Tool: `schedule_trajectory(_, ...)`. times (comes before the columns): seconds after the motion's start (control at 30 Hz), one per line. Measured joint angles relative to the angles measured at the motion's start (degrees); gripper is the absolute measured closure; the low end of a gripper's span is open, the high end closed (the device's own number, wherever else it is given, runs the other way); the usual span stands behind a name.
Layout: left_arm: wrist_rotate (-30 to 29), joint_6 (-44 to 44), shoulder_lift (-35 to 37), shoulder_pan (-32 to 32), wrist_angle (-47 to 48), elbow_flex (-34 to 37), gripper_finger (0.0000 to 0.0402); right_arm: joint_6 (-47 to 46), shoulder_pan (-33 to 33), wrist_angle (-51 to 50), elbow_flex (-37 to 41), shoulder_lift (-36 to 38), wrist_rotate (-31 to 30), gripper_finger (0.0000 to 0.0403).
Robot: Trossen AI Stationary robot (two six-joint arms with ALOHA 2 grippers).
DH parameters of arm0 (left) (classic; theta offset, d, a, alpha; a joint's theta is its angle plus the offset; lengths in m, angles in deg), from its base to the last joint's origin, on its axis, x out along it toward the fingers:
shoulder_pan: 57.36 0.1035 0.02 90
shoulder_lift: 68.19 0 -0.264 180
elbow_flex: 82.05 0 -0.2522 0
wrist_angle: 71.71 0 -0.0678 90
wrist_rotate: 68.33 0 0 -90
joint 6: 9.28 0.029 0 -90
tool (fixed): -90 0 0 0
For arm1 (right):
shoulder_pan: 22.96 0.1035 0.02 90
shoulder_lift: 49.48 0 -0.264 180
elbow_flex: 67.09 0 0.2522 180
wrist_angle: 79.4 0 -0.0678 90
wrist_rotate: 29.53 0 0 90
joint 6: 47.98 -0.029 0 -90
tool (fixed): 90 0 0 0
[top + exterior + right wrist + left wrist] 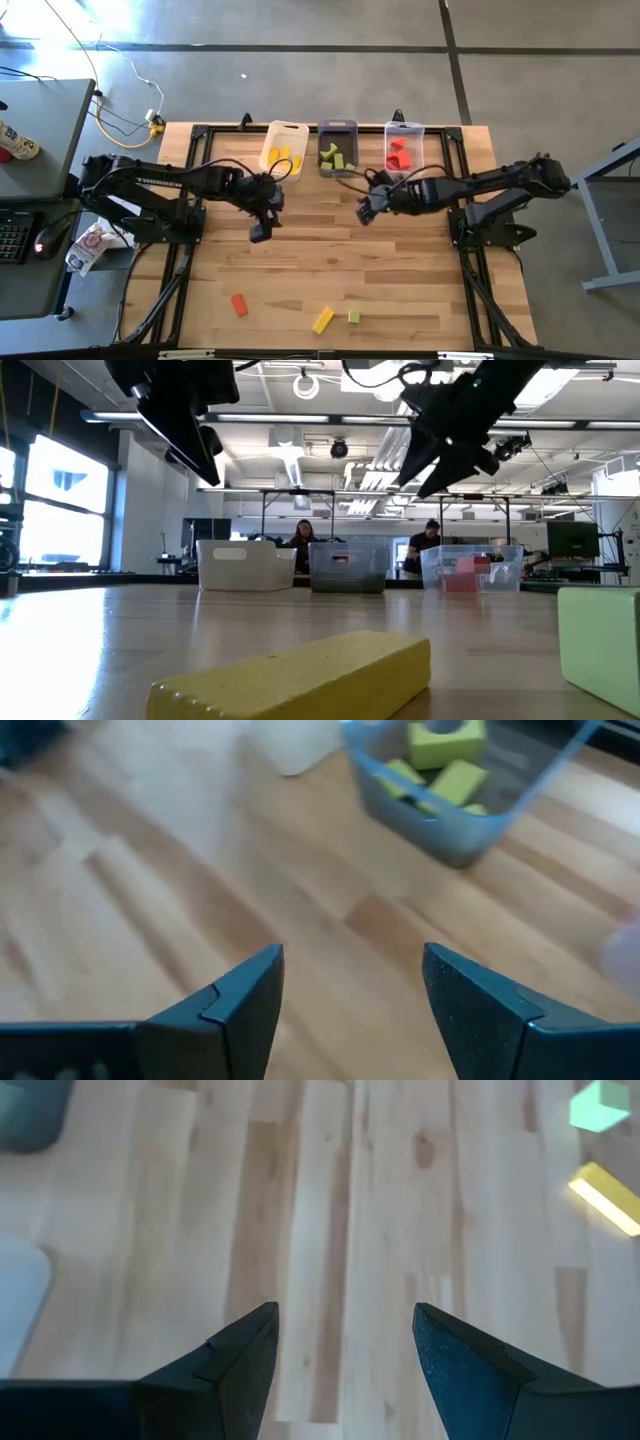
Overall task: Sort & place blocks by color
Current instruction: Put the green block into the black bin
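Blocks left loose — red block (239, 305), yellow block (323, 320), green block (353, 317) — lie at the bench's near edge, well apart from both empty, spread tools; left tool (260, 233) nearer the red, right tool (365, 213) hovering by the bins.

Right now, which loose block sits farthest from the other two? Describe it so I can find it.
On the wooden table, look along the near edge, opposite the three bins. The red block lies alone toward the left arm's side, apart from the yellow block and light green block; it is the only red one there.
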Motion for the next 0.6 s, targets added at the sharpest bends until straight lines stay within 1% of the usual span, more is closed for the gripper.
schedule_trajectory(0.3, -0.06, -2.16, 0.00, -5.06, 0.06, 0.00, 0.0183, -0.24, 8.34, 6.75, 0.00, 0.00, 0.04, 0.0177)
schedule_trajectory(0.6, -0.20, -2.57, 0.00, -7.85, -1.04, 0.00, 0.0183, -0.23, 17.52, 14.77, 0.00, -0.17, -0.46, 0.0177)
